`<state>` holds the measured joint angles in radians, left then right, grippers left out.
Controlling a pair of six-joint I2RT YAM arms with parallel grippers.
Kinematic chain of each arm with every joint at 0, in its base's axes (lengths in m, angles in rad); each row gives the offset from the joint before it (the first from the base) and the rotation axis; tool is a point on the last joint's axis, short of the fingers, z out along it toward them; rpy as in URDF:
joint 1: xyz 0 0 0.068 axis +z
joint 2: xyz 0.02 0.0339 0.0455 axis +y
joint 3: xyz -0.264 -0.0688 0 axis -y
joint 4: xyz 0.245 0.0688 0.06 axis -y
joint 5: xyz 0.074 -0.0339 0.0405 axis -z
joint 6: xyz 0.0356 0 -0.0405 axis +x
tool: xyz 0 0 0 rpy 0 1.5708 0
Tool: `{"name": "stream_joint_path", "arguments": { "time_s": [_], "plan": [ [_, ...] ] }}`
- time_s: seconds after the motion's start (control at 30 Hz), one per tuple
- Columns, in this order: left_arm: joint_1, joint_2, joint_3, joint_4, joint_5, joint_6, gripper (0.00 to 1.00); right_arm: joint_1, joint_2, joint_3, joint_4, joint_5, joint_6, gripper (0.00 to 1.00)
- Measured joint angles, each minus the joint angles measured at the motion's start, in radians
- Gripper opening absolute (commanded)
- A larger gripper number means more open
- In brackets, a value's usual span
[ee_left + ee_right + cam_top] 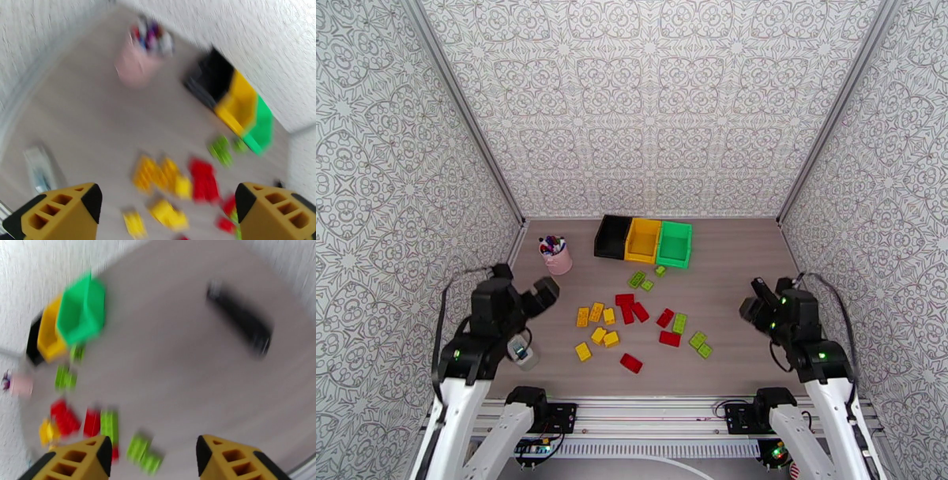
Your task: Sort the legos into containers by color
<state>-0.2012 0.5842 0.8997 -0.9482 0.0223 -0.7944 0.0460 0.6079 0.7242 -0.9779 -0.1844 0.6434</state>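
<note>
Patterned walls enclose a grey table [727,260]. From above, black, yellow and green bins [643,239] sit in a row at the back; legos [632,316] lie scattered before them, a pink cup [557,256] to their left. Left wrist, blurred: left gripper [168,197], jaws spread wide and empty, above legos. Right wrist, blurred: right gripper [153,445], jaws apart, empty.
</note>
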Motion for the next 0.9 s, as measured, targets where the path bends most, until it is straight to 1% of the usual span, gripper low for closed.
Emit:
{"name": "stream_joint_path", "arguments": {
  "time_s": [0.07,0.17,0.27,0.37,0.43,0.5,0.6,0.67,0.73,0.8,0.9],
  "plan": [
    [-0.114,-0.1,-0.051,-0.075,0.019,-0.108,0.89,0.0,-0.058,-0.037,-0.103,-0.069,0.034,0.62],
    [-0.26,-0.21,-0.106,-0.177,0.021,-0.243,0.9,0.0,-0.138,-0.05,-0.209,-0.157,0.064,0.63],
    [-0.353,-0.259,-0.14,-0.251,0.007,-0.333,0.9,0.0,-0.169,-0.059,-0.252,-0.203,0.068,0.61],
    [-0.406,-0.253,-0.152,-0.288,0.002,-0.366,0.9,0.0,-0.162,-0.105,-0.265,-0.233,0.075,0.61],
    [-0.425,-0.207,-0.151,-0.283,0.0,-0.365,0.9,0.0,-0.149,-0.119,-0.27,-0.243,0.08,0.62],
    [-0.455,-0.12,-0.151,-0.259,-0.01,-0.356,0.91,0.0,-0.132,-0.119,-0.266,-0.249,0.084,0.62],
    [-0.541,0.043,-0.148,-0.171,-0.049,-0.34,0.91,0.001,-0.082,-0.121,-0.251,-0.251,0.084,0.62],
    [-0.613,0.166,-0.13,-0.1,-0.08,-0.326,0.91,0.004,-0.047,-0.125,-0.232,-0.251,0.087,0.62],
    [-0.663,0.267,-0.104,-0.029,-0.105,-0.308,0.93,0.013,-0.018,-0.129,-0.205,-0.251,0.104,0.61],
    [-0.691,0.352,-0.075,0.055,-0.125,-0.283,0.97,0.034,0.017,-0.13,-0.164,-0.248,0.13,0.6],
    [-0.676,0.412,-0.059,0.171,-0.12,-0.243,0.99,0.101,0.093,-0.13,-0.089,-0.23,0.18,0.6]
  ]
}}
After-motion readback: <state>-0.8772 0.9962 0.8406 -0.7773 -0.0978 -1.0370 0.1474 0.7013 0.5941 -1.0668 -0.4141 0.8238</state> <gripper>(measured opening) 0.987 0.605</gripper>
